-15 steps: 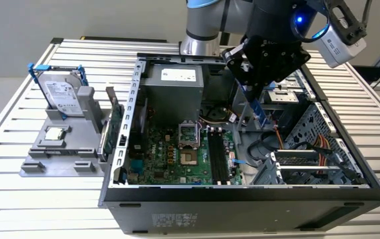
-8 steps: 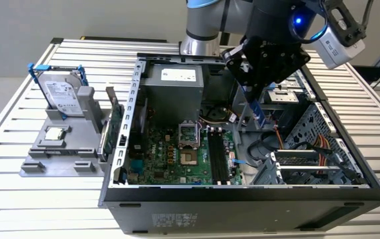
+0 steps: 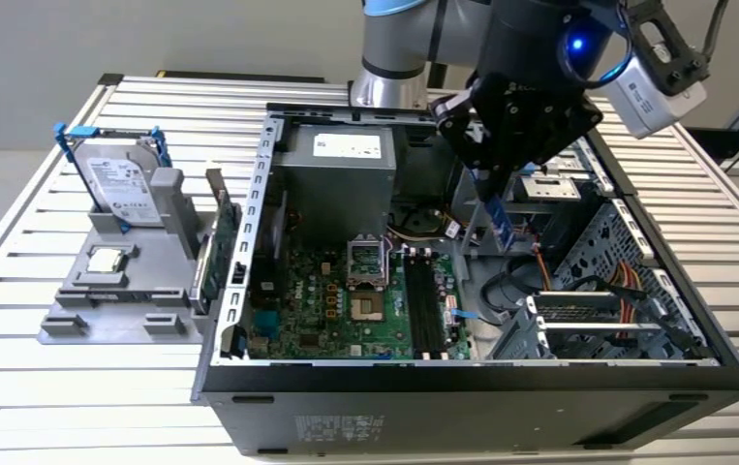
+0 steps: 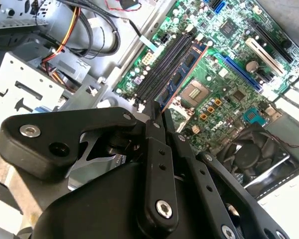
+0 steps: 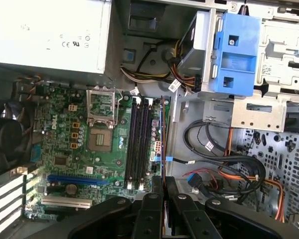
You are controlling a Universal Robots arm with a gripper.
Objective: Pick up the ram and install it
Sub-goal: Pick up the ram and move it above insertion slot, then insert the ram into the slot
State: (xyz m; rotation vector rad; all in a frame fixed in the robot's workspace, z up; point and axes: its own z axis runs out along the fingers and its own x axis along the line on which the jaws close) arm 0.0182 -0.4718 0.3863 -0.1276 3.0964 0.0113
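Observation:
The ram is a long, narrow blue-green stick with my gripper shut on its middle. It hangs on edge inside the open computer case, above the motherboard. The black memory slots lie below it, a little toward the exterior view's left. In the second wrist view the ram runs from my gripper alongside the slots. The first wrist view shows the ram as a thin edge just beside the slots, ahead of my gripper.
A power supply fills the case's far left corner. Drive cages and cables crowd the exterior view's right, with a blue bracket. Outside the case stand a green expansion card and a hard drive on a grey fixture.

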